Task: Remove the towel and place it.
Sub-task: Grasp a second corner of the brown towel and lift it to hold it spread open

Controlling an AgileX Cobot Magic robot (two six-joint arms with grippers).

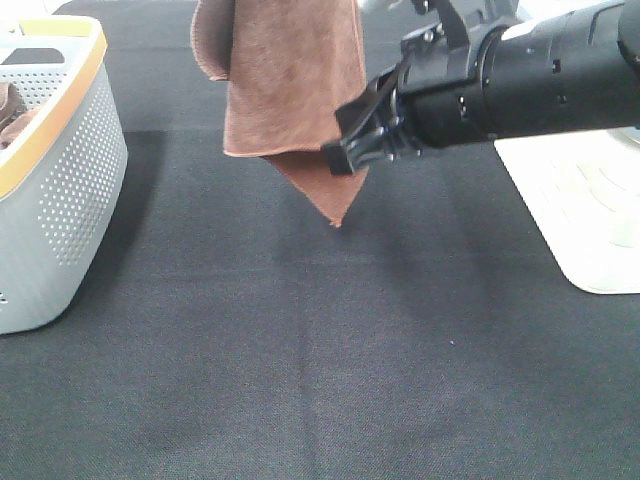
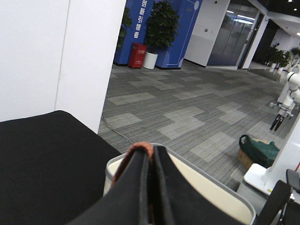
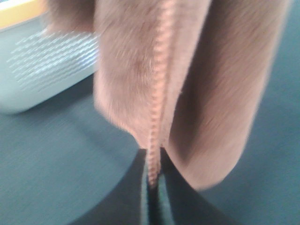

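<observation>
The reddish-brown towel (image 1: 290, 90) hangs in the air above the black table, its lower corner pointing down. My right gripper (image 1: 352, 150) reaches in from the right and is shut on the towel's lower edge. In the right wrist view the fingers (image 3: 136, 187) pinch the stitched hem (image 3: 157, 117) of the towel (image 3: 211, 84). My left gripper (image 2: 151, 157) is shut on a sliver of the towel (image 2: 133, 149); in the exterior high view it is out of frame above the towel's top.
A grey perforated basket (image 1: 70, 190) with an orange rim stands at the left, with another brown cloth (image 1: 10, 115) bunched inside. It also shows in the right wrist view (image 3: 47, 70). A white base (image 1: 590, 220) sits at the table's right.
</observation>
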